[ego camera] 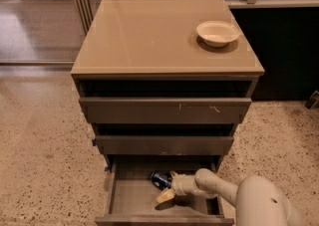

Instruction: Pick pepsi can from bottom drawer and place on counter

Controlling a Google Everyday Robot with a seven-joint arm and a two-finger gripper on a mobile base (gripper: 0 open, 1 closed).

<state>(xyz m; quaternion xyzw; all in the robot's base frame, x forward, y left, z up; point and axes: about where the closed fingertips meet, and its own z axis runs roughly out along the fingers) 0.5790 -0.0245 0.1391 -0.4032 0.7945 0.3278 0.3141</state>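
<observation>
1. Pepsi can [159,179] is seen lying in the open bottom drawer [128,196], at 6 o'clock.
2. The claw [168,187] is held released, with the can at its 11 o'clock.
3. Grasping and placing on the desk [149,36] are judged undone.

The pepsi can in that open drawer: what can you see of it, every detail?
The pepsi can is small and dark blue with pale markings, and it looks like metal. It seems to lie on its side on the floor of the pulled-out bottom drawer, toward the back and about midway across. The robot's gripper is down in the drawer right beside it, on the can's right as the camera sees it, hiding part of it. Whether the two touch cannot be told.
</observation>
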